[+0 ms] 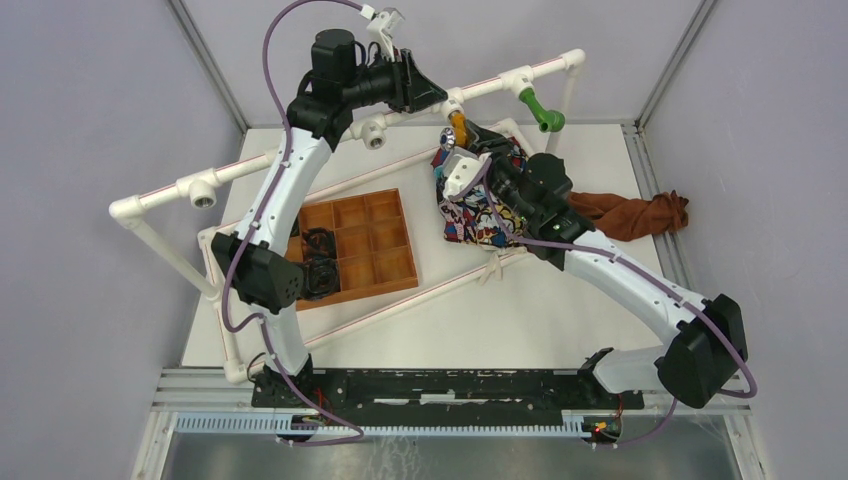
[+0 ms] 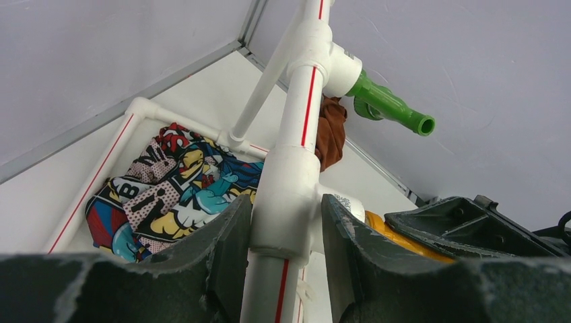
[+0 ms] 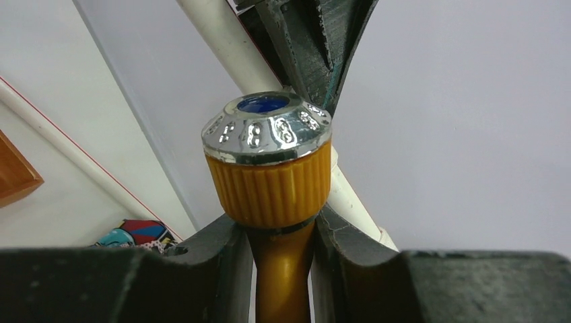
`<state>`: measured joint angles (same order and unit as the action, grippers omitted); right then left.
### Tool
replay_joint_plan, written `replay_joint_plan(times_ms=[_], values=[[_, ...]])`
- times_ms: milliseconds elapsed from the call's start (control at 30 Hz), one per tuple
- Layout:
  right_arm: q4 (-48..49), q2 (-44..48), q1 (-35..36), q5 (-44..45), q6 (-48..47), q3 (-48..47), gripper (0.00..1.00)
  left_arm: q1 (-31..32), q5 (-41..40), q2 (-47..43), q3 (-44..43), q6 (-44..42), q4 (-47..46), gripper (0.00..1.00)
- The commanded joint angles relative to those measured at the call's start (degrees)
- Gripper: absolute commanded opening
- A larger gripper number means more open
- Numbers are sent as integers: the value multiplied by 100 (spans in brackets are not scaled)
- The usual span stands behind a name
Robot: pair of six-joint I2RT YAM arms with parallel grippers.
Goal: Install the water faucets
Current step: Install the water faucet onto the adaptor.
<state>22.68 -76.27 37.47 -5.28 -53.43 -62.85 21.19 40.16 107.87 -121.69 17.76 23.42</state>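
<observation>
Apparently to steady it, the left tool clamped the white plastic pipe fitting while the right tool gripped the orange-yellow plastic faucet by its neck for threading; the green plastic faucet sat mounted beyond the left tool.

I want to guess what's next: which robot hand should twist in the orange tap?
Probably right. The right hand grips the orange tap, while the left hand is clamped around the white pipe.
</observation>
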Motion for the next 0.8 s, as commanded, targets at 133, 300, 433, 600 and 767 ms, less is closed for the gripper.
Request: replay_joint_plan(times_ms=[133,300,433,600,767], values=[[1002,-130,-159,-437,1736,-35,0,155,563,-131,246,-121,967,48],[1201,-116,-255,-587,2342,-1,0,150,572,-161,284,-132,970,48],[1312,-122,-268,-551,2671,47,0,153,561,-194,320,-141,971,48],[1557,-51,-276,-491,3079,174,0,157,536,-223,356,-157,971,48],[1604,-5,-298,-382,3602,126,0,157,519,-243,359,-141,963,48]])
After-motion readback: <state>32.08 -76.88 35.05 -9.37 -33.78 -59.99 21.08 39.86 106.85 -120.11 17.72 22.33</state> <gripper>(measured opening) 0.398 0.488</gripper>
